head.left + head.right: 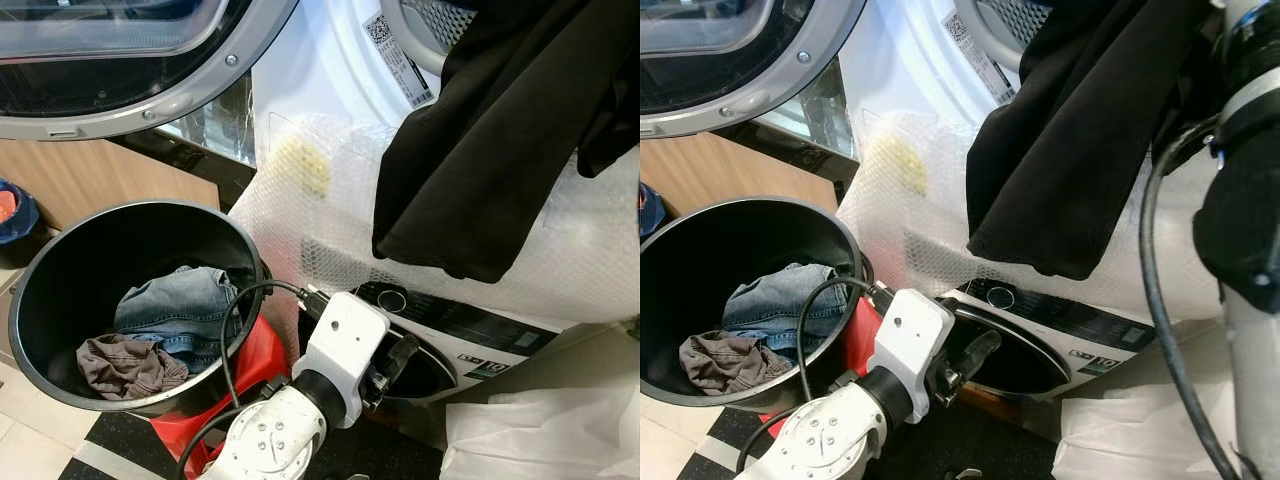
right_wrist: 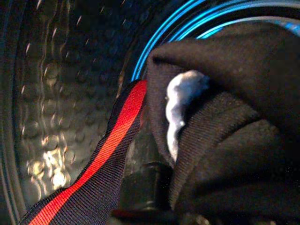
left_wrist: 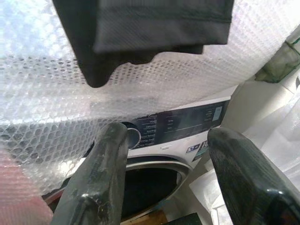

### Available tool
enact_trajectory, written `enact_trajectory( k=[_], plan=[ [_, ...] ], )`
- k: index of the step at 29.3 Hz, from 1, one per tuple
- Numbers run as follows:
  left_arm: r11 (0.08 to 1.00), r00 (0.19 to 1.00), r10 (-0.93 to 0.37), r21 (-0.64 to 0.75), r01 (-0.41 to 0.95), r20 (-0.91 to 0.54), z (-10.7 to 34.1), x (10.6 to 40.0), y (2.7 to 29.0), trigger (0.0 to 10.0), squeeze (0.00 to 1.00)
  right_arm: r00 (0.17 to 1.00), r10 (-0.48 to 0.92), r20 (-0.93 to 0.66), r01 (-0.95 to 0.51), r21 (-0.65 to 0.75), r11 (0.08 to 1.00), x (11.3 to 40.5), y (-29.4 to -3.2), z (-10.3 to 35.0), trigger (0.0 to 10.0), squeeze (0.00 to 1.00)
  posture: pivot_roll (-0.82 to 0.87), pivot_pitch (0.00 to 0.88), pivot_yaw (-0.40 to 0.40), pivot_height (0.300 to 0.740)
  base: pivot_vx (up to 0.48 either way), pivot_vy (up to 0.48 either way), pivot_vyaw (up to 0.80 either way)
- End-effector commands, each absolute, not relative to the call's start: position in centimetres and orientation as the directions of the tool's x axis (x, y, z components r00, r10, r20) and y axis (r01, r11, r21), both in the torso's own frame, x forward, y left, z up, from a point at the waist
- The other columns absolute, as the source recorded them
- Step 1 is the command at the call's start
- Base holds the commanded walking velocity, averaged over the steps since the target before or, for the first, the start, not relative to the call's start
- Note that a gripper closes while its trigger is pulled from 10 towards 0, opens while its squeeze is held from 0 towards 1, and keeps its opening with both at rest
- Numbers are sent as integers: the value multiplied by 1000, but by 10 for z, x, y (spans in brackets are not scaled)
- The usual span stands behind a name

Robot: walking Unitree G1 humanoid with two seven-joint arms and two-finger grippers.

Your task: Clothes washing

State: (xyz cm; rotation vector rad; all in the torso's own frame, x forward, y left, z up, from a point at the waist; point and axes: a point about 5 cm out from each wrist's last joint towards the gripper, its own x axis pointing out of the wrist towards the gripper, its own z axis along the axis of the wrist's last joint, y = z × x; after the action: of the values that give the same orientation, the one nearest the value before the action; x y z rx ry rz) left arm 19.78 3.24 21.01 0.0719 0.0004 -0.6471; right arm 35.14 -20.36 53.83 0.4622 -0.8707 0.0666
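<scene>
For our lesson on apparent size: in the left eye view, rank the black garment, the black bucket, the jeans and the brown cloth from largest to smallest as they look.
1. Black garment and black bucket: alike, not ranked.
2. Jeans.
3. Brown cloth.

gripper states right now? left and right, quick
Left gripper: open, holding nothing, low in front of the washer's control panel.
Right gripper: shut on the black garment, at the drum opening.

black garment (image 1: pixel 480 140) (red stripe), blue jeans (image 1: pixel 180 305), black bucket (image 1: pixel 60 260)
</scene>
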Motion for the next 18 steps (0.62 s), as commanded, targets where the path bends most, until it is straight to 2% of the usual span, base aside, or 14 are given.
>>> enact_trajectory(
  k=[1,10,12,13,17,18],
  plan=[
    [789,790,-613,54,612,2,215,194,32,10000,0,640,-135,756,-229,355,906,348,-210,541,10000,0,75,203,-217,740,0,0,0],
    [794,796,-606,60,605,-12,214,199,35,10000,0,670,-110,734,-186,310,932,353,-214,533,10000,0,84,200,-193,740,0,0,0],
    [796,798,-603,62,602,-12,214,199,36,10000,0,709,-81,700,-148,260,954,359,-211,525,10000,0,89,196,-190,740,0,0,0],
    [799,801,-598,66,598,-12,215,199,38,10000,0,761,-21,649,-107,157,982,369,-203,513,10000,0,92,195,-187,740,0,0,0],
    [800,802,-597,69,596,-13,215,199,39,10000,0,852,49,521,-38,-32,999,385,-195,487,10000,0,91,194,-177,740,0,0,0],
    [800,802,-597,69,596,-13,215,199,39,10000,0,852,49,521,-38,-32,999,385,-195,487,10000,0,91,194,-177,740,0,0,0]
  ],
)
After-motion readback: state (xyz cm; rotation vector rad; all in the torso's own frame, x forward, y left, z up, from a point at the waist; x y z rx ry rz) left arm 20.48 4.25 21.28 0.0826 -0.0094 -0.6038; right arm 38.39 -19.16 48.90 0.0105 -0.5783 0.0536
